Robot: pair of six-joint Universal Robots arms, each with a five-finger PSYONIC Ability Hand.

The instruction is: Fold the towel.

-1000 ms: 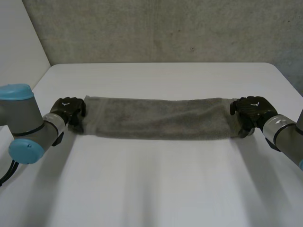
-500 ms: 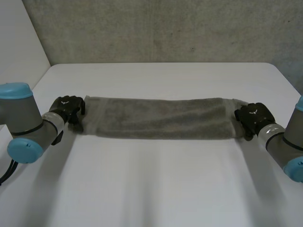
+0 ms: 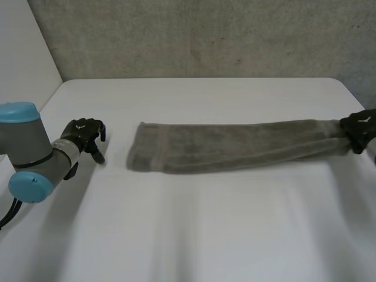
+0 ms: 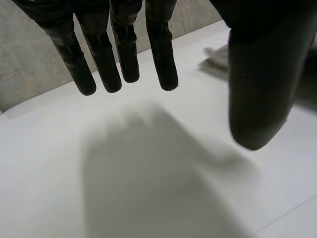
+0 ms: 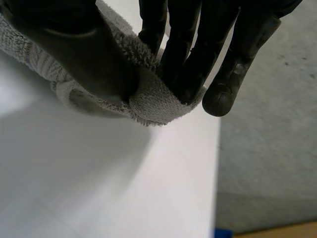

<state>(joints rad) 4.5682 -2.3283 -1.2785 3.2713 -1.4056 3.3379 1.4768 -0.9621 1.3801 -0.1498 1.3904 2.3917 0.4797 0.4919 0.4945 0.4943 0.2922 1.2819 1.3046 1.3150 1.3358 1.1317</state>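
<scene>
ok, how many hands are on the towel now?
1. The right hand pinches the towel at its right end. The left hand is open over the table, apart from the other end.

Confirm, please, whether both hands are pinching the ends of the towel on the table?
Not quite: only the right hand pinches an end of the towel on the table. The left hand is open and off the towel, as the left wrist view shows.

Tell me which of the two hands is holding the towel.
The right hand: its thumb and fingers pinch one end of the towel. The left hand is open, fingers straight over the table, apart from the towel's other end.
</scene>
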